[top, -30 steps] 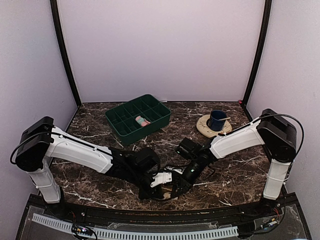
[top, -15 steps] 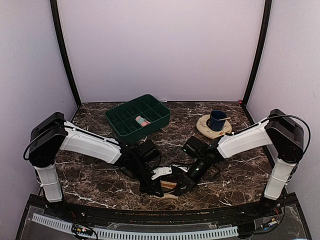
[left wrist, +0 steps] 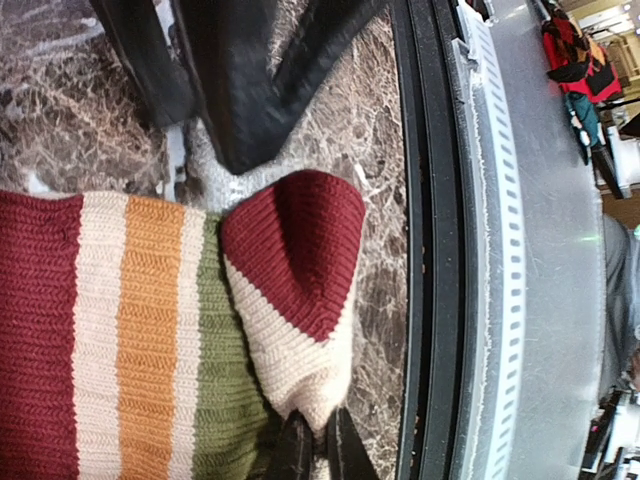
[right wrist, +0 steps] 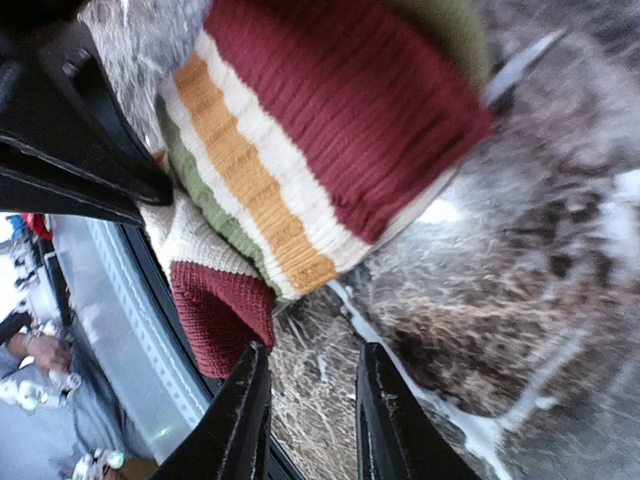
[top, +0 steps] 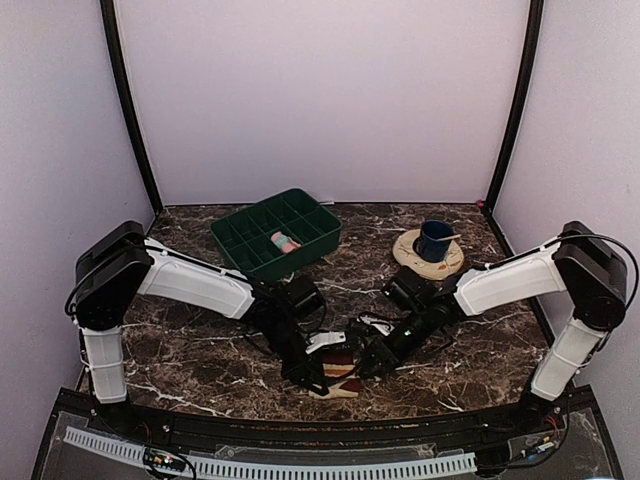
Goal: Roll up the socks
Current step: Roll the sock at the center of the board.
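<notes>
The tan-beige sock (left wrist: 150, 330), striped maroon, cream, orange and green, lies folded on the marble near the table's front edge (top: 338, 376). My left gripper (left wrist: 318, 425) is shut on the cream fabric just below its maroon tip. In the right wrist view the same sock (right wrist: 300, 130) lies ahead of my right gripper (right wrist: 310, 360). That gripper stands open with only bare marble between its fingers, the left one next to the maroon tip. From above, the left gripper (top: 322, 378) and right gripper (top: 366, 364) flank the sock. The pink sock (top: 284, 241) sits rolled in the green tray.
The green compartment tray (top: 228, 232) stands at the back left. A blue cup (top: 435, 240) rests on a beige plate (top: 410, 255) at the back right. The black table rim (left wrist: 425, 250) and a perforated rail run close beside the sock.
My right gripper has opened and drawn back to the right, off the sock. The left arm has shifted slightly right, still pinching the sock, which now shows between the grippers.
</notes>
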Robot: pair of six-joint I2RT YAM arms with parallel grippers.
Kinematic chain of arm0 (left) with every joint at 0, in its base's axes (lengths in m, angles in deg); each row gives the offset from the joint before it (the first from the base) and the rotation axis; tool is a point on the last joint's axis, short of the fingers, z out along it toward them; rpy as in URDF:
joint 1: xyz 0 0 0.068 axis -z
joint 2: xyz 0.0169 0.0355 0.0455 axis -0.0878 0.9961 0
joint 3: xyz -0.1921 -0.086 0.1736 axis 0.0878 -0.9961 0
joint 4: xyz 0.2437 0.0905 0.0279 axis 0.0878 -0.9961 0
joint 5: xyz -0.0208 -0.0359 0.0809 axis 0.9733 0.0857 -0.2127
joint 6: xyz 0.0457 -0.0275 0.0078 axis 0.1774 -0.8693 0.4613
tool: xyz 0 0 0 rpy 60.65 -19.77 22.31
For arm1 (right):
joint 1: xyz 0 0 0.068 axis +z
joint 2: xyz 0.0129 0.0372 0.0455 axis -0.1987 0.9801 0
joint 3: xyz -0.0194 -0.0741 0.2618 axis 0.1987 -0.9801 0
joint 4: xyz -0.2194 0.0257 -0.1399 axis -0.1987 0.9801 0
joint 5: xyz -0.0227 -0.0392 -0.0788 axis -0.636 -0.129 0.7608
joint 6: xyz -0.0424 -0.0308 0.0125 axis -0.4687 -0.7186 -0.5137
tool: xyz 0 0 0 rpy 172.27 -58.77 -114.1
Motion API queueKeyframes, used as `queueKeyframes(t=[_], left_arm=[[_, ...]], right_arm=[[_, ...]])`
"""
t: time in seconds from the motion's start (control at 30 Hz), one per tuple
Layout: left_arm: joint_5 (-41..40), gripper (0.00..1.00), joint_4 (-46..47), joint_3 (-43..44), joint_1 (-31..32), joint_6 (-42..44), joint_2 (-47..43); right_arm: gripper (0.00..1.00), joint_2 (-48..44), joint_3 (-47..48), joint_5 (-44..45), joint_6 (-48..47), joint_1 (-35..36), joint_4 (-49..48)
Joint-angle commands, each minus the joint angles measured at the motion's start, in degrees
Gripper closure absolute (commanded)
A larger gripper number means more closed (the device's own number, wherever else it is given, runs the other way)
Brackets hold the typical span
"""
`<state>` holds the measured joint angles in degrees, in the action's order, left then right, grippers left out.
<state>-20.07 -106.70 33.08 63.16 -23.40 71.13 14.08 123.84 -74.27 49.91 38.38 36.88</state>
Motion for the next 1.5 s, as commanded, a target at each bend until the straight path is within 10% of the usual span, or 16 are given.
queueKeyframes(t=[0.0,0.77,1.47], left_arm=[[4.24,1.00,-3.84,1.97,-0.94,0.17,1.29],[17.12,1.00,-8.55,7.05,-7.39,-1.70,8.42],[21.38,1.00,-12.75,10.48,-9.00,0.04,12.53]], right_arm=[[0.73,-4.19,-0.93,6.44,1.21,-0.44,-1.97],[0.72,-21.69,-8.68,45.59,-6.90,20.15,-5.89],[0.61,-9.28,-0.01,54.13,-21.86,32.27,-3.97]])
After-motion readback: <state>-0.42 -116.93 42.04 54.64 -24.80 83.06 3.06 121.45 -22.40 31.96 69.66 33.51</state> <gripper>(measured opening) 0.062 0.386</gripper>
